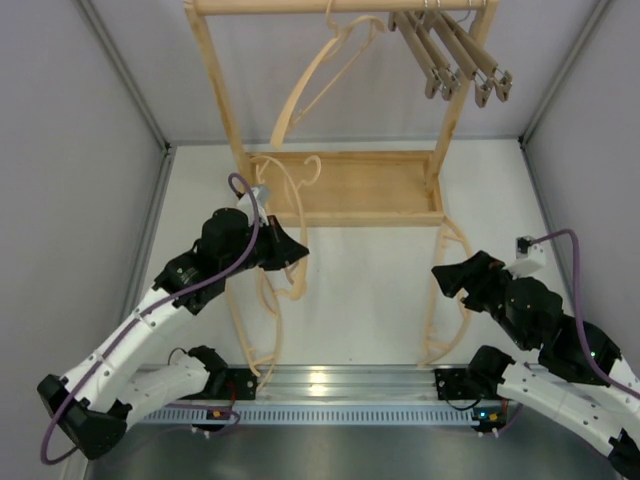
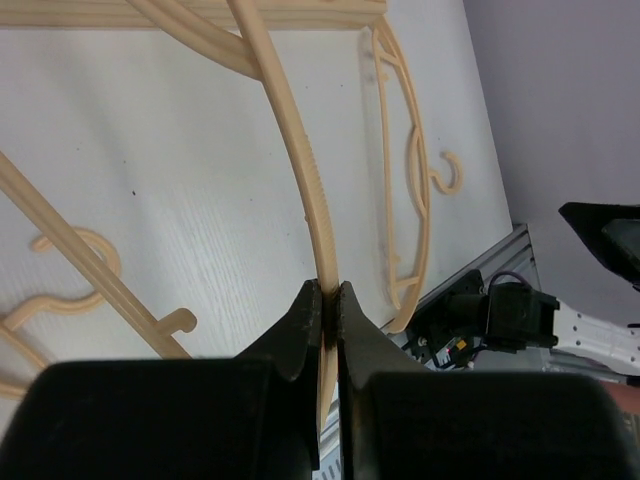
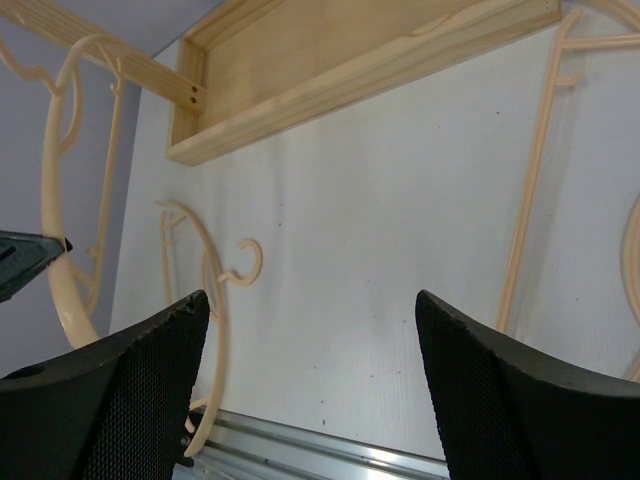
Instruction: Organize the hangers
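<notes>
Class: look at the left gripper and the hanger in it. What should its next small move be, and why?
Probably raise the held hanger towards the top rail. The left gripper is shut on its curved arm, another pale hanger already hangs from that rail beside the clamp bars, and the right gripper is open and empty.

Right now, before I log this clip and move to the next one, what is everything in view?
rack frame: one, pale wood, far side of the table, tray base
clamp bars: four, brown-grey, hanging at the right end of the rack's top rail
hung hanger: one, pale wood, curved, on the rail left of the bars
held hanger: one, pale wood, curved, in the left gripper
flat hangers: two, pale wood, curved, on the table, left and right
table: one, white
mounting rail: one, silver, near edge
left gripper: black, shut on the held hanger
right gripper: black, open, empty
</notes>
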You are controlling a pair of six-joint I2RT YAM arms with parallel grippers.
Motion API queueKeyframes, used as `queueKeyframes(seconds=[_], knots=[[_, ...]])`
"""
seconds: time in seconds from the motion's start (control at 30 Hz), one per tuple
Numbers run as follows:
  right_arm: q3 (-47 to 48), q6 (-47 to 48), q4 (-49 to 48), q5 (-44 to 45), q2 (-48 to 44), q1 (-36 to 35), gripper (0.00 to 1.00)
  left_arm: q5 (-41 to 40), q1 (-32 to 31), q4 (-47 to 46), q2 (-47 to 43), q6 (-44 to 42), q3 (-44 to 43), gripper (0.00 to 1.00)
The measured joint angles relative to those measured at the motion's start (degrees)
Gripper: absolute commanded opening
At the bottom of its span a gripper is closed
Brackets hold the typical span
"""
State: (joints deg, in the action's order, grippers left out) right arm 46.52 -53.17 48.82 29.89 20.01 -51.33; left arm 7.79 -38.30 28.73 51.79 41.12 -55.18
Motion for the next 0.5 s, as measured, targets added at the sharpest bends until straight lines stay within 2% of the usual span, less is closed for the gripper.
queueKeyframes(seconds=[0.33,0.5], knots=[[0.6,0.1,-0.2,-0.5,0.4,0.0,0.8,15.9,16.4,-9.2,5.4,2.3,0.0,0.0],[1.6,0.2,-0.5,-0.9,0.9,0.0,0.8,23.1,22.4,-16.3,8.2,5.8,0.3,0.0]])
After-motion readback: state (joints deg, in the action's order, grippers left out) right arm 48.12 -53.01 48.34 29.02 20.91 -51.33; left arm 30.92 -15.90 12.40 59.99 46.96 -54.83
